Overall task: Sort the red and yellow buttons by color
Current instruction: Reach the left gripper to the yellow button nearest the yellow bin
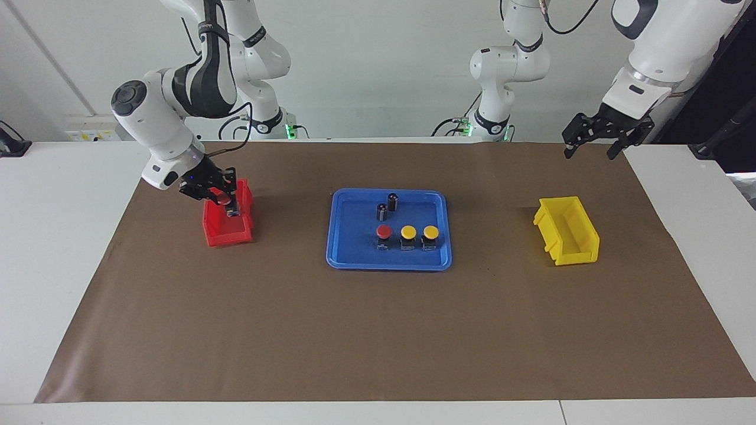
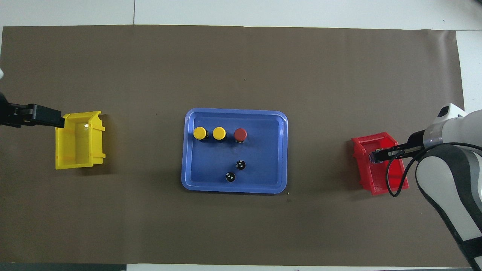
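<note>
One red button [image 1: 224, 199] hangs in the right gripper's [image 1: 227, 203] closed jaws over the red bin [image 1: 227, 232], release due next, while the left gripper [image 1: 592, 134] moves toward the blue tray, jaws wide.

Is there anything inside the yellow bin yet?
No, the overhead view shows the yellow bin with a bare floor, while both yellow buttons sit in the blue tray.

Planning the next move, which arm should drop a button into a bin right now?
Right: the right gripper is shut on a red button over the red bin; the left gripper hangs open, holding nothing.
</note>
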You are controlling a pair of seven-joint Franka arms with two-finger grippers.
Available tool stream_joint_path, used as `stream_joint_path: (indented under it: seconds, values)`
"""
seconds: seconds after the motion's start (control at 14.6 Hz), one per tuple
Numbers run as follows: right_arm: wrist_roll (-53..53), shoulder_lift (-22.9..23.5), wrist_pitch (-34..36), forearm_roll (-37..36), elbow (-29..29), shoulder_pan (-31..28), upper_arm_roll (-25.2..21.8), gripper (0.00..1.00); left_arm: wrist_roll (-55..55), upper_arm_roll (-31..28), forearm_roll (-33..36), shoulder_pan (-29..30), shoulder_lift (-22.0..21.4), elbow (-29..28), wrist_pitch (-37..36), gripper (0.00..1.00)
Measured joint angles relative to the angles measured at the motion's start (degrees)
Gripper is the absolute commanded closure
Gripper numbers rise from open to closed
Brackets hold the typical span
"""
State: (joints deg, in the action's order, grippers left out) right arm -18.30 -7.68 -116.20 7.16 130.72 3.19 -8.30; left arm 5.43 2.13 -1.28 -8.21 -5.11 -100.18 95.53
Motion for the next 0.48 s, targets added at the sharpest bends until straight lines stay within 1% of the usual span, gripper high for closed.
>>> stream_joint_path:
  seconds: [0.14,0.21,0.27,0.41,0.48]
  values:
    - [0.0,-0.1,-1.5,-1.4,1.8,-0.6,0.0,0.87,9.9,0.8,0.0,-7.5,0.4,-6.3,8.7,0.00]
    - [0.1,-0.2,-2.0,-2.0,2.5,-0.8,-0.1,0.87,13.6,1.1,0.0,-10.7,1.0,-8.9,12.4,0.00]
    - [0.2,-0.3,-2.0,-2.4,2.9,-0.9,-0.1,0.87,16.2,1.3,0.0,-13.1,1.9,-10.6,15.0,0.03]
    - [0.9,-0.5,-2.1,-3.9,3.8,-1.3,-0.1,0.87,20.0,1.3,0.0,-16.3,4.6,-12.1,18.7,0.15]
    - [0.9,-0.7,-2.2,-4.2,4.4,-1.6,-0.1,0.87,21.3,1.3,0.0,-17.2,6.1,-12.2,20.2,0.19]
